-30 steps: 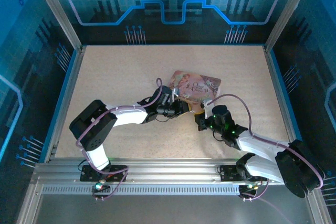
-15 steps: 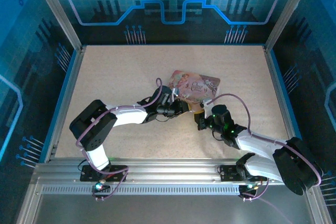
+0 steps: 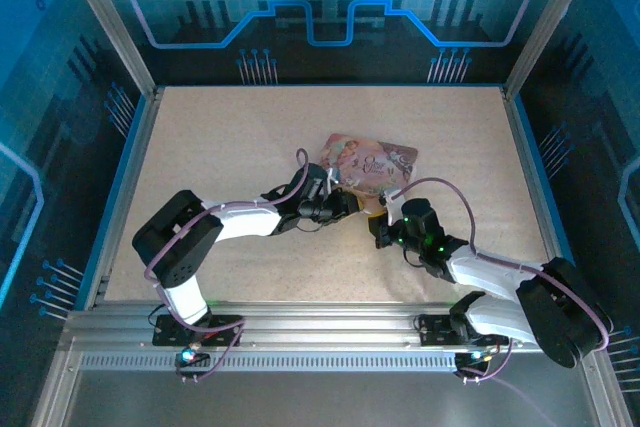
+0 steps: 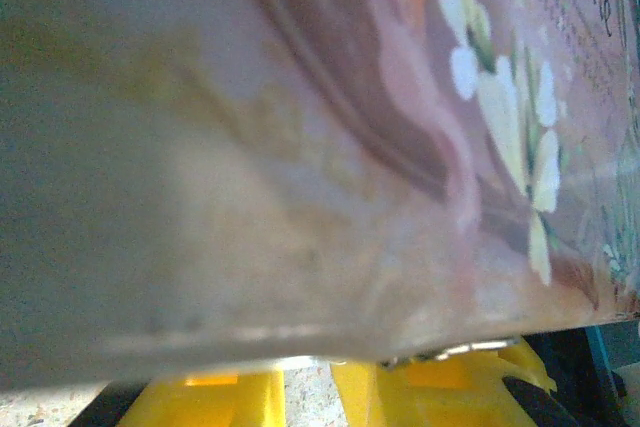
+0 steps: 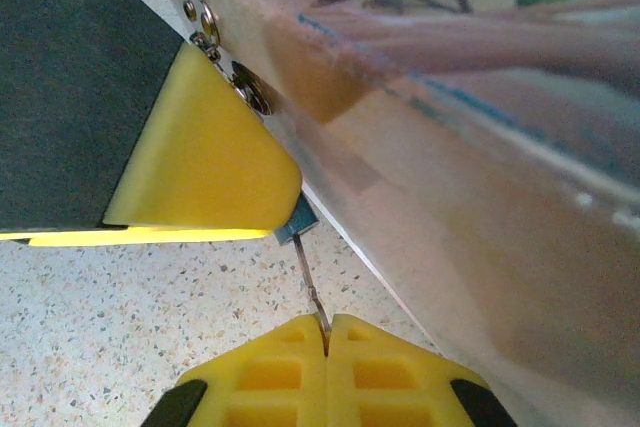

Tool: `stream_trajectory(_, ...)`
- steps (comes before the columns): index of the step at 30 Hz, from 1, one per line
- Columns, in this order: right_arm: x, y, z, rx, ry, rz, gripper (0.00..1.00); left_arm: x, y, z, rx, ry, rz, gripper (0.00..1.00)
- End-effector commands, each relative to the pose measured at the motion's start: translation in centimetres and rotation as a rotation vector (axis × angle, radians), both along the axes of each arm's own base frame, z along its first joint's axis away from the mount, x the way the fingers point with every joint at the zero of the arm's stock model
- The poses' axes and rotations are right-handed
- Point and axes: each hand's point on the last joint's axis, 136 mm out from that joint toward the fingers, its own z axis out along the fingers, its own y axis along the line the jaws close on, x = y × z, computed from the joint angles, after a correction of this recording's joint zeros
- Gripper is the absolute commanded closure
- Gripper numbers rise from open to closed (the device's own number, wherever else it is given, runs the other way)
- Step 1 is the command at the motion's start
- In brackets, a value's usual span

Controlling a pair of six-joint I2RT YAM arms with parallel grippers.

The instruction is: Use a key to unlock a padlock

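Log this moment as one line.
left hand: shut on padlock beside tin | right hand: shut on key | key: tip at padlock

One camera looks down from behind the arms (image 3: 240,219). Two wrist cameras sit right beside the pink tin (image 3: 372,159) (image 4: 300,147) (image 5: 480,147) all three see.

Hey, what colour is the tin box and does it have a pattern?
Pink tin box, printed with white flowers; clearest in the left wrist view.
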Motion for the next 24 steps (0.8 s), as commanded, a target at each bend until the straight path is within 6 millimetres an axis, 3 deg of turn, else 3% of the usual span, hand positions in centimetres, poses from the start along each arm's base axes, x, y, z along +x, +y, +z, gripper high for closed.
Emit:
stream_trajectory(1, 0.3, 0.9, 1.2, 0.045, -0.022, 0.023, 1.0, -0.7, -2.0, 4.3, -0.138, -0.039, -0.069, 0.83)
stream_trajectory(11, 1.1, 0.8, 2.1, 0.092, -0.069, -0.001, 1.0, -0.9, -2.1, 4.7, -0.145, -0.037, -0.075, 0.83)
stream_trajectory(24, 0.6, 0.9, 3.5, 0.129, -0.145, 0.069, 1.0, -1.1, -2.1, 5.2, -0.149, -0.034, -0.078, 0.83)
